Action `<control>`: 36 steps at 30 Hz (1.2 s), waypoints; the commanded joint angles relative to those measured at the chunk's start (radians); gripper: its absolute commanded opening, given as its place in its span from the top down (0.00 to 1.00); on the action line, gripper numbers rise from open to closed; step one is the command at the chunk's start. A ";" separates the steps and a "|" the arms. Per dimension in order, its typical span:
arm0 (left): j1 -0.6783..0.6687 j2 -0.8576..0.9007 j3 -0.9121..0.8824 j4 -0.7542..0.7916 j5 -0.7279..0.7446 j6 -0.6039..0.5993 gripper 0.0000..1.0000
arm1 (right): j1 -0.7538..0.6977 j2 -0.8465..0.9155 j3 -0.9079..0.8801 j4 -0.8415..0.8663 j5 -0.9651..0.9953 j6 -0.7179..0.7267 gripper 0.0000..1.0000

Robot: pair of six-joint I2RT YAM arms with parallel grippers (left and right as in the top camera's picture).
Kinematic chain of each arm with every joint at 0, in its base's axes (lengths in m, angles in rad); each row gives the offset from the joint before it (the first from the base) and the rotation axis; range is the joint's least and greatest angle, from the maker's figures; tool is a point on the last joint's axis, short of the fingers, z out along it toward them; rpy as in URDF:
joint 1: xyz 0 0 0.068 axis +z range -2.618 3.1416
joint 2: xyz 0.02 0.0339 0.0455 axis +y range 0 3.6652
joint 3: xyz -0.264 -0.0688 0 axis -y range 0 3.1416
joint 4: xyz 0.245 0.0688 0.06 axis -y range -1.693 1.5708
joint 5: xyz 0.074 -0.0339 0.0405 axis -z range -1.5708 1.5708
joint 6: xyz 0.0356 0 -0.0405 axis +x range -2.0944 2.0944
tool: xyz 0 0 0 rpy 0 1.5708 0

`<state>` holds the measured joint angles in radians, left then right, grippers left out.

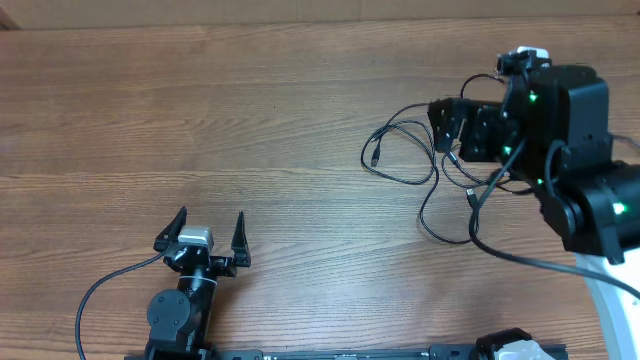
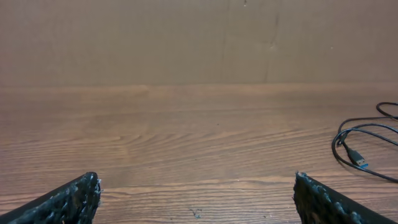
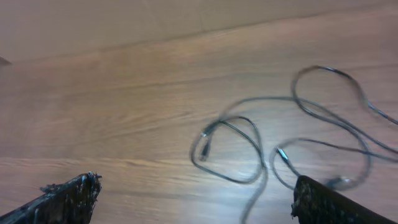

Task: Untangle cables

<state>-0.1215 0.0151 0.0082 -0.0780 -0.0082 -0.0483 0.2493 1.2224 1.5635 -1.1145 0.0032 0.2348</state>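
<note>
1. Nearest my base, my left gripper (image 1: 211, 215) hangs released over bare wood, jaws spread wide and nothing between them. It is well apart from the work.

2. From that wrist, the only trace of the job is at the far right edge of view. A black strand curves there, ending in a blue-tipped plug (image 2: 358, 159) that lies flat on the surface (image 1: 250, 100).

3. Farther out on the right side, my right gripper (image 1: 445, 128) hovers well above the tangle. It too is released, with both fingers parted and no cord pinched between them.

4. The cables (image 1: 377, 152) lie on the surface under and just left of that gripper. They form a loose heap of thin black loops, with small plugs poking out at several ends. The strands cross one another in several places, and I cannot tell from here which passes over which.

5. Beyond them is only plain wood up to the far edge.

6. My judgement is that the untangling is barely begun. No cable lies separated from the others and neither gripper has a hold. What remains is choosing a free plug end, drawing it clear of the loops, and doing the same for each other cord.
</note>
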 commanded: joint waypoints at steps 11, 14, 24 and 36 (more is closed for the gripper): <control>0.011 -0.011 -0.003 0.000 0.005 0.019 0.00 | -0.001 -0.092 -0.224 -0.035 0.111 -0.087 0.00; 0.011 -0.011 -0.003 0.000 0.005 0.019 0.00 | -0.001 -0.201 -0.393 0.035 0.092 -0.086 0.00; 0.011 -0.011 -0.003 0.000 0.005 0.019 0.00 | -0.005 -0.649 -0.887 0.306 0.080 -0.086 0.00; 0.011 -0.011 -0.003 0.000 0.005 0.019 0.01 | -0.147 -1.078 -1.125 0.357 -0.031 -0.086 0.00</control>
<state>-0.1215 0.0151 0.0082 -0.0780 -0.0082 -0.0483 0.1463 0.2108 0.4770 -0.7868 0.0231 0.1558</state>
